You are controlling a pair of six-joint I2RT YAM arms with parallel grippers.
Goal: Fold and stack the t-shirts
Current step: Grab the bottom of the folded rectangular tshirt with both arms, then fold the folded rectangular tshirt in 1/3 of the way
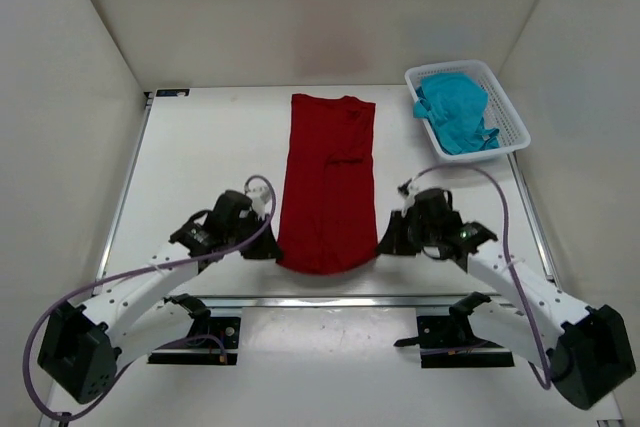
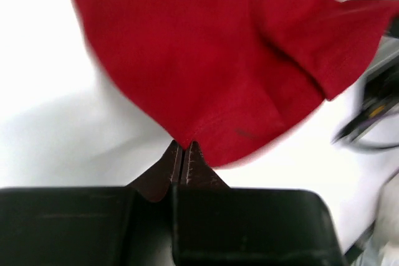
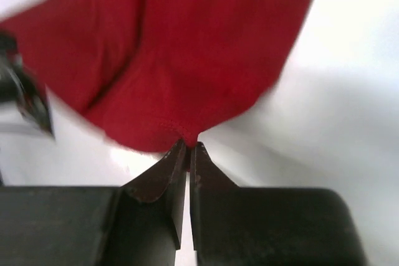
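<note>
The dark red t-shirt point(image 1: 329, 182) lies as a long narrow strip down the middle of the table, sleeves folded in, hem toward me. My left gripper point(image 1: 275, 248) is shut on the hem's left corner point(image 2: 187, 138). My right gripper point(image 1: 381, 246) is shut on the hem's right corner point(image 3: 187, 135). The near hem sags in a curve between the two grippers. A crumpled teal t-shirt point(image 1: 455, 112) sits in the basket at the back right.
The white slotted basket point(image 1: 508, 95) stands at the table's back right corner. White walls close in the left, right and far sides. A metal rail point(image 1: 330, 299) runs along the near edge between the arm bases.
</note>
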